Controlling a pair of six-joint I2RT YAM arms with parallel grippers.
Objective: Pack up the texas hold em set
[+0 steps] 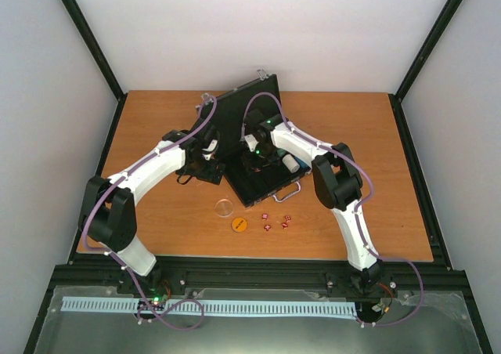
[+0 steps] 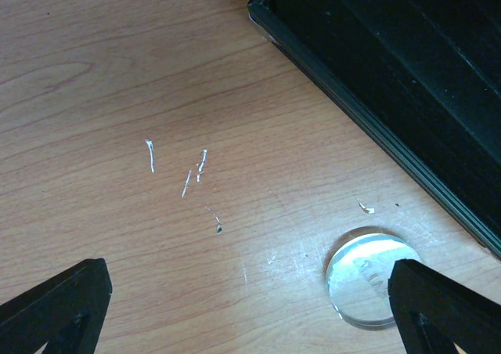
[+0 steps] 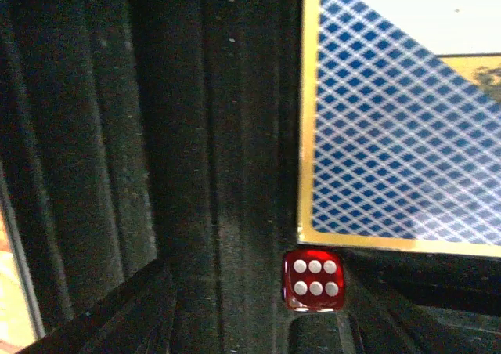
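The black briefcase (image 1: 249,127) lies open mid-table with its lid raised. My right gripper (image 1: 257,160) hangs inside it, open. In the right wrist view a red die (image 3: 313,280), six up, rests on the black lining between the fingers (image 3: 109,319), close to the right-hand one, just below the blue-white card box (image 3: 399,127). My left gripper (image 2: 246,315) is open low over the table left of the case, and the clear disc (image 2: 364,277) lies by its right fingertip (image 2: 438,307). Outside the case lie the clear disc (image 1: 225,207), an orange disc (image 1: 239,225) and several red dice (image 1: 275,222).
The case's silver handle (image 1: 291,189) points toward the near right. The case's edge (image 2: 376,127) runs diagonally past my left gripper. Bare wooden table (image 1: 156,119) stretches left and right of the case, ringed by black frame posts and white walls.
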